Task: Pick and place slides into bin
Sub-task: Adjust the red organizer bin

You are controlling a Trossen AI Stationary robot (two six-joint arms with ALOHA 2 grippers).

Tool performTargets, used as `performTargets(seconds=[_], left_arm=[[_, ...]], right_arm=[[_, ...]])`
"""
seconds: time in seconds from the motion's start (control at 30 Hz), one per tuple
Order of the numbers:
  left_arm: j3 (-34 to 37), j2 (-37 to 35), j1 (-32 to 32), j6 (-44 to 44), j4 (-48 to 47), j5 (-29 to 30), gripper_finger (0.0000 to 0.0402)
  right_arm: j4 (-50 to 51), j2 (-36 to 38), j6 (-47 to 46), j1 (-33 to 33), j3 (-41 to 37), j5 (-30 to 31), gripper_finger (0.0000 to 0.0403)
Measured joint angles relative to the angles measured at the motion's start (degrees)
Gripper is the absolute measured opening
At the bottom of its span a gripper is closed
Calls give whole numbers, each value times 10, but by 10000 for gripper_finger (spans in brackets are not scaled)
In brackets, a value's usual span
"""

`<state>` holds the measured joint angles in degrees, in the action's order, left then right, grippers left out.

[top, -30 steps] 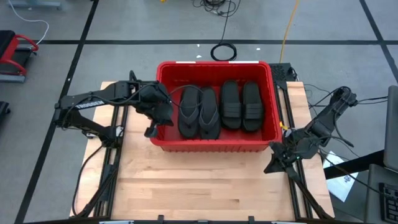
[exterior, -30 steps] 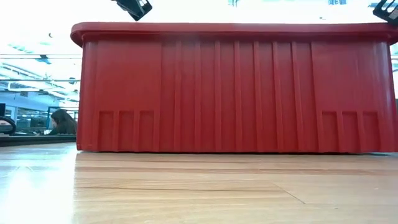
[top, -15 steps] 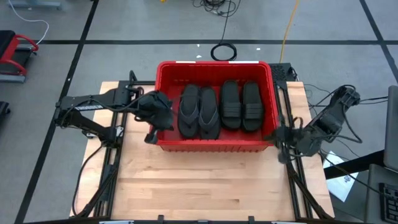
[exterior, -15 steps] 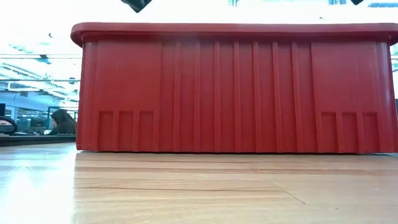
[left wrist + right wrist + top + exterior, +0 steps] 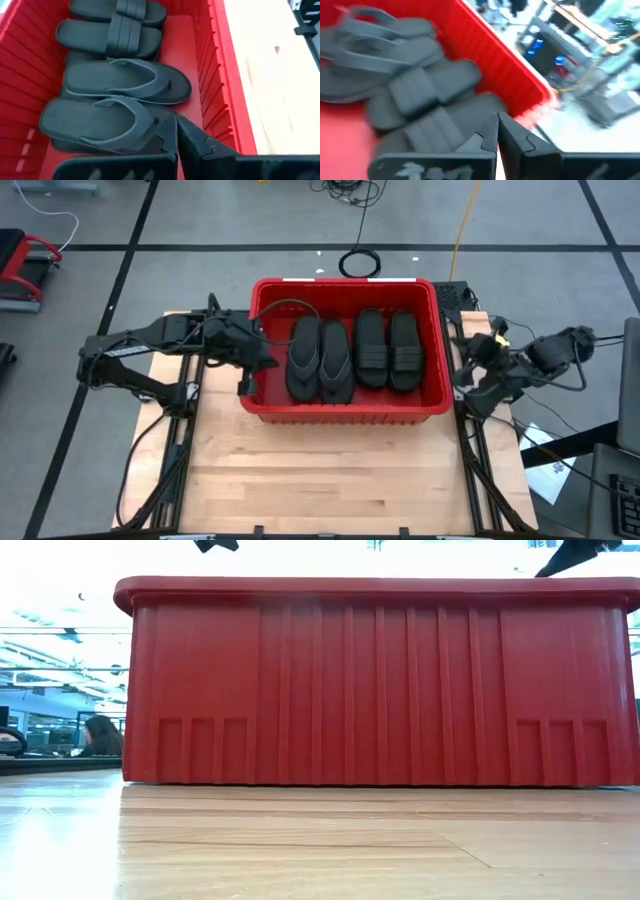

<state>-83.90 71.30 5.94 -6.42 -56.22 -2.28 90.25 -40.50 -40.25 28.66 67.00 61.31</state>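
Nearest you, the bare front strip of the wooden table [image 5: 330,470] holds no sandal; from the low view only the bin's [image 5: 380,680] ribbed front wall shows. The red bin sits at the table's middle-back.

All the slides you can see are inside it, soles down, side by side: two flip-flops [image 5: 320,362] on the left half, two band-strap slides [image 5: 388,350] on the right. The left wrist view hints at more sandals underneath; you cannot count them.

Left gripper [image 5: 250,365] hangs over the bin's left rim, fingers pressed together, holding nothing. Right gripper [image 5: 468,372] sits just outside the bin's right wall, also pressed together and empty. It looks in toward the band-strap pair.

Judgement: nothing seems left outside, so the task looks finished or nearly so.

If you must regrip one, expect light, soft, bendy rubber with a matte, grippy surface, not fragile. Pinch the ribbed band across its middle, or the thong strap near the toe post; an edge-of-sole grip will likely flop.

Farthest, grey floor with black tape lines and a coiled cable [image 5: 359,263] lie beyond the bin.
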Motion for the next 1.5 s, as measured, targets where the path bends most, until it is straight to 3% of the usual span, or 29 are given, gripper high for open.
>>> performTargets(seconds=[0.17, 0.47, 0.63, 0.8, 1.5], left_arm=[[0, -1, 0, 25, 2, 3, 2], [0, -1, 0, 51, -12, 42, 1], [0, -6, 0, 49, -10, 43, 1], [0, -6, 4, 42, -10, 43, 2], [0, -14, 13, -17, -7, 26, 1]], right_arm=[[0, 26, 54, -88, -30, -16, 0], [-2, 48, -55, -192, -131, -134, 0], [-54, 47, -82, -199, -171, -142, 0], [-123, 48, -7, -202, -179, -162, 0], [-189, 45, 98, -242, -167, -226, 0]])
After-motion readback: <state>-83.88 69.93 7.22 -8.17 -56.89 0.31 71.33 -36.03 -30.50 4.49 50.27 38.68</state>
